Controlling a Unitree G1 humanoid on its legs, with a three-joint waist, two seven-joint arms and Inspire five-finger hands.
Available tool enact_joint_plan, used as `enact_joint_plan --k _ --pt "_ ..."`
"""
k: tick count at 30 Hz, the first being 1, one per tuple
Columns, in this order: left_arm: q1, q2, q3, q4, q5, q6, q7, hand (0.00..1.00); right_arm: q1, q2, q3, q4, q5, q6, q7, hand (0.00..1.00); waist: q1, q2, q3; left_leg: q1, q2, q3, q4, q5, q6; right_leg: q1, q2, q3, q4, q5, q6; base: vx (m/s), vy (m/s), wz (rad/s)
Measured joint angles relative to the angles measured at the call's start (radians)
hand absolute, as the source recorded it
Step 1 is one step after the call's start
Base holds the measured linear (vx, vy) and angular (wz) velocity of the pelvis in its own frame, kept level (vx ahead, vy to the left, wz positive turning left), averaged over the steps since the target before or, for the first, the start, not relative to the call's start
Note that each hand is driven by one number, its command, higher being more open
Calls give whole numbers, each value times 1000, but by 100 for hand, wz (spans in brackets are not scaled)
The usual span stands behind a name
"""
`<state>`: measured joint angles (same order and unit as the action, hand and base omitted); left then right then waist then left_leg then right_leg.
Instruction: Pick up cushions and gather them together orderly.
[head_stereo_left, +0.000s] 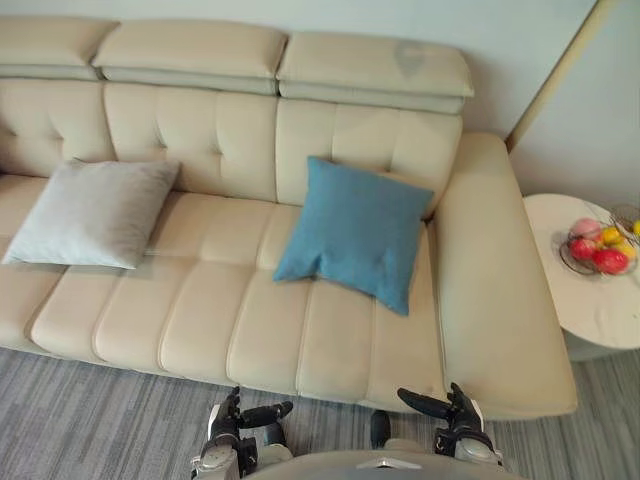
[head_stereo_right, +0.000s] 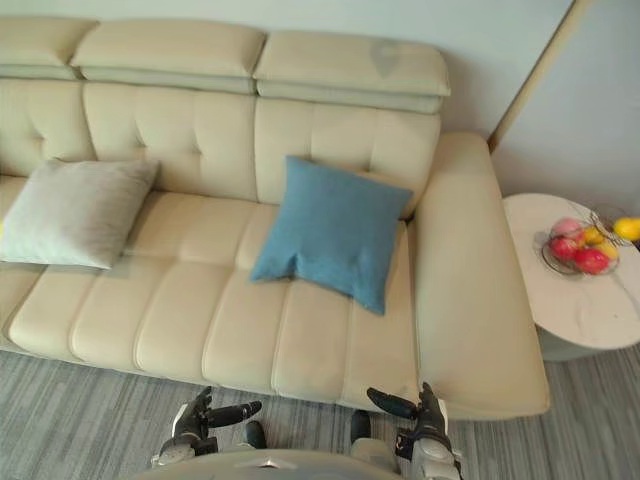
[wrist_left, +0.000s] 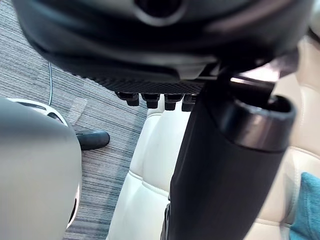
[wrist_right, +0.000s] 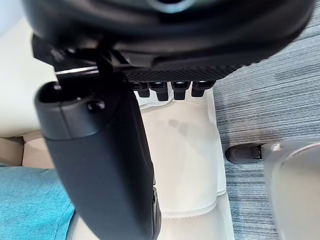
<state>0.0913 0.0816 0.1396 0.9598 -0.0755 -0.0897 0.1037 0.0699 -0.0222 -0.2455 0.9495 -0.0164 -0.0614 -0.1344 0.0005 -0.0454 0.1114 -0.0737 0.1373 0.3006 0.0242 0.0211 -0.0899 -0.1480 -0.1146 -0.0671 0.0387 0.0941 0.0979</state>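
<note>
A cream sofa (head_stereo_left: 230, 320) seen from above, with two cushions well apart on its seat. The blue cushion (head_stereo_left: 355, 232) leans on the backrest towards the sofa's right end; the grey cushion (head_stereo_left: 92, 213) leans far off to the left. Both hands hang low in front of the sofa, over the carpet. The left hand (head_stereo_left: 232, 425) and right hand (head_stereo_left: 455, 410) are empty, fingers relaxed, thumbs pointing towards each other. The blue cushion lies ahead between them, slightly nearer the right hand; the grey one is likelier the left hand's reach.
</note>
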Motion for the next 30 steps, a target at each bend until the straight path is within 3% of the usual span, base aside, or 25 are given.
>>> enact_joint_plan --k 1,2,3,4,5,6,7,9,12,13,14,16,18,19,20,21,23,26,30 --pt "-12 -1 3 -2 1 3 1 100 -1 0 8 -4 0 1 -1 100 3 -4 8 -20 0 -4 35 -18 21 -19 -2 -1 22 8 10 -143 51 -44" --pt "-16 -7 5 -7 8 5 3 100 3 3 14 -23 1 5 -4 100 17 9 15 -46 28 8 68 -37 39 -13 3 -3 -20 59 44 -149 47 -42" --pt "-20 -10 6 -10 8 5 3 100 3 4 14 -28 2 5 -5 100 18 15 20 -46 34 18 74 -38 37 -20 3 -13 9 38 31 -140 32 -33" --pt "-34 -17 13 -25 8 5 6 100 8 14 12 -32 4 8 -8 100 18 18 32 -52 46 12 98 -43 38 -80 -11 -59 331 -137 -13 -79 2 4" --pt "-34 -17 13 -38 8 4 6 100 19 21 12 -32 11 9 -8 100 18 17 32 -48 44 1 107 -43 39 -86 -21 -76 463 -190 -1 -44 -37 30" --pt "-31 -15 14 -59 8 3 8 100 33 33 13 -27 17 9 -7 100 20 7 25 -55 37 -15 127 -40 38 -62 -36 -93 595 -227 34 -8 -72 31" --pt "-27 -14 14 -68 8 3 9 100 33 36 14 -20 17 9 -6 100 23 2 22 -61 35 -15 136 -38 38 -46 -40 -96 622 -241 41 -48 -167 20" --pt "-29 -15 38 -80 7 2 20 100 9 42 31 -15 17 9 -7 100 44 -17 14 -108 28 -8 169 -21 33 -3 -45 -98 554 -303 44 -119 -218 -12" --pt "-26 -32 41 -72 6 3 33 100 -46 34 31 -12 17 7 -14 100 61 9 18 -162 35 1 128 44 14 69 11 -120 265 -339 -15 -134 -159 -13" --pt "-34 -50 36 -57 3 6 35 100 -58 21 29 -4 17 8 -20 100 58 38 38 -161 44 -17 109 73 17 91 29 -139 225 -314 -36 -165 -73 35" --pt "-27 -65 30 -60 1 7 28 100 -50 15 26 -1 17 9 -26 100 59 49 41 -156 48 -36 86 96 10 102 40 -159 218 -309 -41 -209 -55 47" --pt "-25 -66 25 -62 -2 4 29 100 -34 14 21 3 17 10 -35 100 60 54 40 -146 49 -55 47 143 5 99 45 -188 227 -309 -44 -215 -40 41" --pt "-27 -67 19 -63 -2 5 30 100 -34 11 15 3 18 12 -46 100 56 57 45 -147 43 -73 7 193 -16 87 39 -224 231 -297 -69 -169 7 33" --pt "-36 -65 23 -66 -2 5 29 100 -33 17 2 3 18 14 -50 100 57 45 53 -153 42 -64 81 128 3 84 21 -231 245 -295 -73 -275 474 27" --pt "-32 -81 37 -67 -2 5 27 100 -10 12 -26 -27 18 14 -52 100 48 57 54 -118 42 -80 361 -168 9 74 -43 -218 260 -261 -15 -249 600 6" --pt "-27 -69 38 -65 -2 5 24 100 -14 44 -31 -21 19 16 -41 100 48 36 52 -104 10 -61 316 -169 27 77 -59 -199 230 -243 10 -195 575 -1" --pt "-16 -50 34 -63 0 6 25 100 -4 68 -31 -14 19 16 -30 100 46 11 32 -77 -31 -42 247 -148 40 85 -87 -191 186 -218 15 -29 182 -8" --pt "-1 -48 32 -50 6 6 25 100 -11 62 -48 9 19 17 -26 100 45 23 23 -72 -56 -39 223 -144 49 100 -91 -169 132 -180 22 -12 102 1" --pt "5 -28 9 -7 12 16 23 100 -16 46 -55 45 22 17 -23 100 40 30 6 27 -104 -23 28 -38 64 150 -90 -159 29 -127 29 76 15 -6"
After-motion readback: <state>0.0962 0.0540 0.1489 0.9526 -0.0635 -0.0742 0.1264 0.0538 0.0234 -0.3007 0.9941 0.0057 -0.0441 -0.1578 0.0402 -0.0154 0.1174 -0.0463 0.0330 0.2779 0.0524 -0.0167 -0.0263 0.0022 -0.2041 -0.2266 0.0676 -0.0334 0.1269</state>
